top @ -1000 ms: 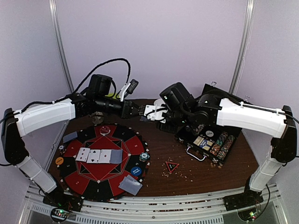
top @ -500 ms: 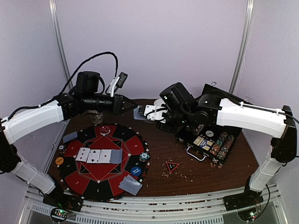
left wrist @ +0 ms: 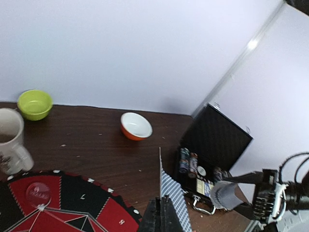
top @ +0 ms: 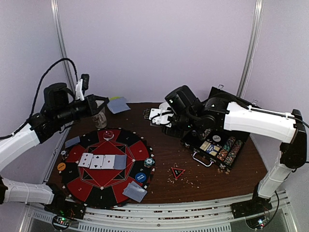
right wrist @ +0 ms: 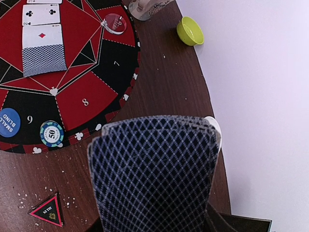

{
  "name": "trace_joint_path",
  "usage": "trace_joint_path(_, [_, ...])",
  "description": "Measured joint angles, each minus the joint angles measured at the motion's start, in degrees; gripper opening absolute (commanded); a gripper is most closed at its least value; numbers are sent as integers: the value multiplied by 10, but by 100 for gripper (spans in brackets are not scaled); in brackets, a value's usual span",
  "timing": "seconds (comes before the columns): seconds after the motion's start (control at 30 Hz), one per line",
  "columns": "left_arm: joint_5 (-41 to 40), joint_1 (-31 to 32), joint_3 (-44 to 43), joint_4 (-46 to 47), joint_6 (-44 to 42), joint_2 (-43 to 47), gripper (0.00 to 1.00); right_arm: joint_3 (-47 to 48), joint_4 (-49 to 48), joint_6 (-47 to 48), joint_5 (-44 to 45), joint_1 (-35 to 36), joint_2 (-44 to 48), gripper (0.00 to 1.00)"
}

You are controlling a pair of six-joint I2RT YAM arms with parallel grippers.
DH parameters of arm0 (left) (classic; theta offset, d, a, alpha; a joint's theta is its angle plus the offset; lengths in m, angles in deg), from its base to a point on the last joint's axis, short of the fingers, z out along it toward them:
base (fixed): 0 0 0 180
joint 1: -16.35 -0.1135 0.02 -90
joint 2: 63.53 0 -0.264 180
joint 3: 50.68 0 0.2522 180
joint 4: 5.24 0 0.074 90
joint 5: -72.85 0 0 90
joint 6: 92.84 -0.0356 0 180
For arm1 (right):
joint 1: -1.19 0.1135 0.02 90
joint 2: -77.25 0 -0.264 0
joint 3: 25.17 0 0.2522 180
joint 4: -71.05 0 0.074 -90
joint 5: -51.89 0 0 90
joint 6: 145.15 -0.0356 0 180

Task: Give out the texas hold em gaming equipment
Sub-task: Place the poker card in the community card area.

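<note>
The left end effector (top: 104, 103) is closed on two blue-backed cards (top: 119, 105). It holds the cards in the air over the bench (top: 164, 150), beyond the far edge of the mat (top: 82, 183) and just by the mug (top: 100, 119). The right end effector (top: 153, 116) grips a fanned deck (right wrist: 154, 169), backs toward its wrist camera, raised beyond the mat's far right side, between the mat and the open case (top: 219, 145).

At the mat's centre lies a row of cards (top: 96, 161), face up except the right-hand one. A chip (top: 149, 162) and a blue button (top: 140, 177) sit on the mat's right rim, and an orange button (top: 61, 166) on its left rim. A lone face-down card (top: 72, 141) lies at the mat's left edge, with more face-down cards (top: 135, 192) on its near right edge. The triangle marker (top: 178, 172) lies on the bench just right of the mat.
</note>
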Motion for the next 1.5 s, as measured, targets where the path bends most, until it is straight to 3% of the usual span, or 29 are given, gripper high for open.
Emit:
trace_joint_path(0.13, [-121,-5,102,25,99,78,0,0,0,0,0,0,0,44])
trace_joint_path(0.23, [-207,33,189,48,190,85,0,0,0,0,0,0,0,44])
trace_joint_path(0.43, [-362,200,247,44,347,-35,0,0,0,0,1,0,0,44])
trace_joint_path(0.7, [-473,262,229,65,490,-163,0,-1,0,0,0,0,3,44])
trace_joint_path(1.0, [-486,281,215,58,582,-232,1,-7,-1,0,0,0,15,44])
trace_joint_path(1.1, [-474,285,211,44,593,-238,16,-9,-1,0,0,0,15,44])
trace_joint_path(1.4, [-393,294,203,36,598,-237,29,-9,-1,0,0,0,15,44])
trace_joint_path(1.5, [-383,294,197,17,583,-217,45,-9,-1,0,0,0,15,44])
